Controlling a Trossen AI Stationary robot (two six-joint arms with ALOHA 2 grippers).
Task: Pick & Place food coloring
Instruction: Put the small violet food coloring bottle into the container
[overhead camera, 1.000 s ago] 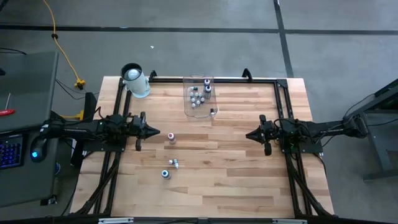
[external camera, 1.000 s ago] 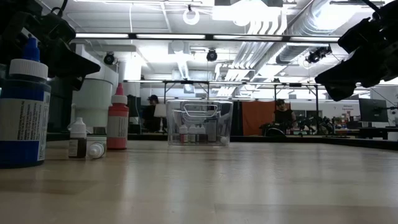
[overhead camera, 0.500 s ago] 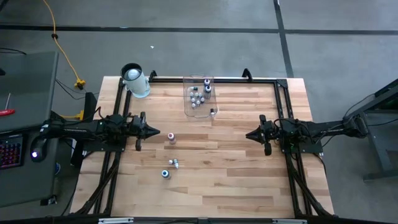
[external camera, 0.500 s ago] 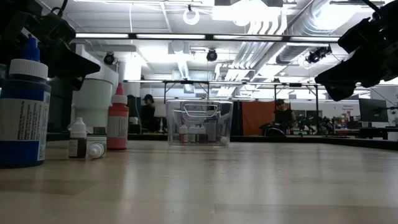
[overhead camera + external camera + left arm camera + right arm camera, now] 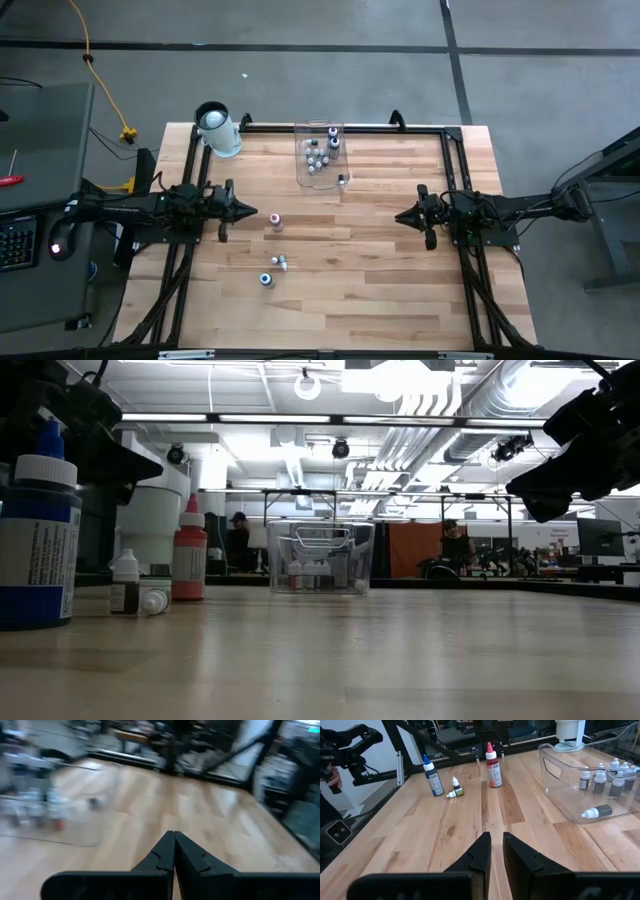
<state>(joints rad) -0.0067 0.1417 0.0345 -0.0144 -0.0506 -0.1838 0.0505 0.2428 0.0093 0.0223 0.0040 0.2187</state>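
Note:
Loose food coloring bottles stand on the wood between the arms: a red one (image 5: 275,222) (image 5: 493,766), a blue one (image 5: 267,280) (image 5: 433,777), and a small upright one (image 5: 125,582) beside one lying on its side (image 5: 155,600). Several more stand in the clear bin (image 5: 300,178) at the far middle. Another lies at the bin's near right corner (image 5: 597,812). My left gripper (image 5: 252,214) (image 5: 174,834) hovers shut at the table's left, pointing at the red bottle. My right gripper (image 5: 397,217) (image 5: 496,836) hovers at the right, its fingers a narrow gap apart and empty.
A big white cylinder (image 5: 215,130) stands at the far left corner. A black frame (image 5: 440,130) runs along the table's far and side edges. Bare wood (image 5: 350,290) lies between the grippers and toward the near edge.

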